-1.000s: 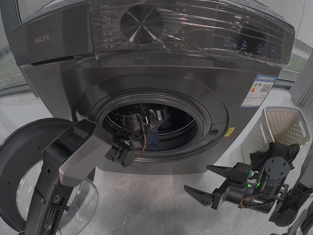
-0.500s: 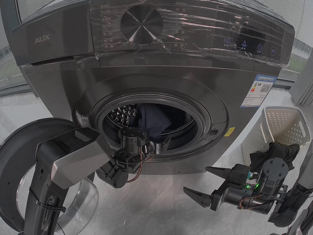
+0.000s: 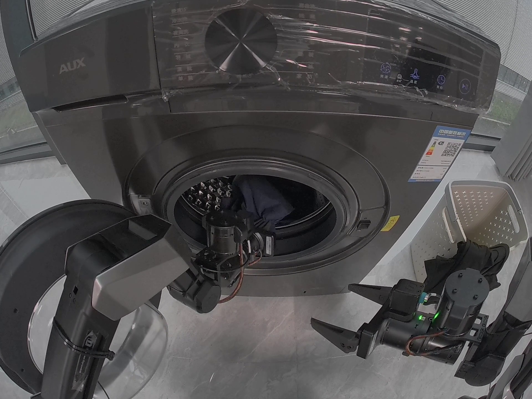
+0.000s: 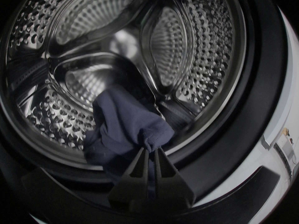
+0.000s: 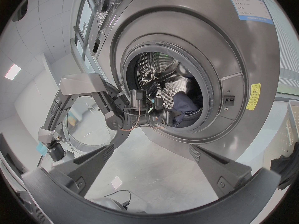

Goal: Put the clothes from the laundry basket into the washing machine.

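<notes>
A dark blue garment (image 4: 124, 125) hangs at the mouth of the washing machine drum (image 4: 93, 25), and my left gripper (image 4: 151, 151) is shut on a bunched corner of it. In the head view the left gripper (image 3: 265, 229) sits at the lower lip of the round opening, with the blue garment (image 3: 261, 199) bulging just above it. My right gripper (image 3: 354, 317) hovers open and holding nothing over the floor, in front of the machine's right side. Beside it, a black garment (image 3: 471, 256) drapes over the rim of the white laundry basket (image 3: 482, 206).
The washer's round glass door (image 3: 33, 284) stands swung open on the left, behind my left arm. The rubber door seal (image 4: 249, 103) rings the opening. Grey tiled floor (image 3: 266, 339) lies open between the machine and my right gripper.
My left gripper, deep in the drum a second ago, has drawn back to the opening's lower lip and only now closed on the blue garment. The right arm has barely shifted.
</notes>
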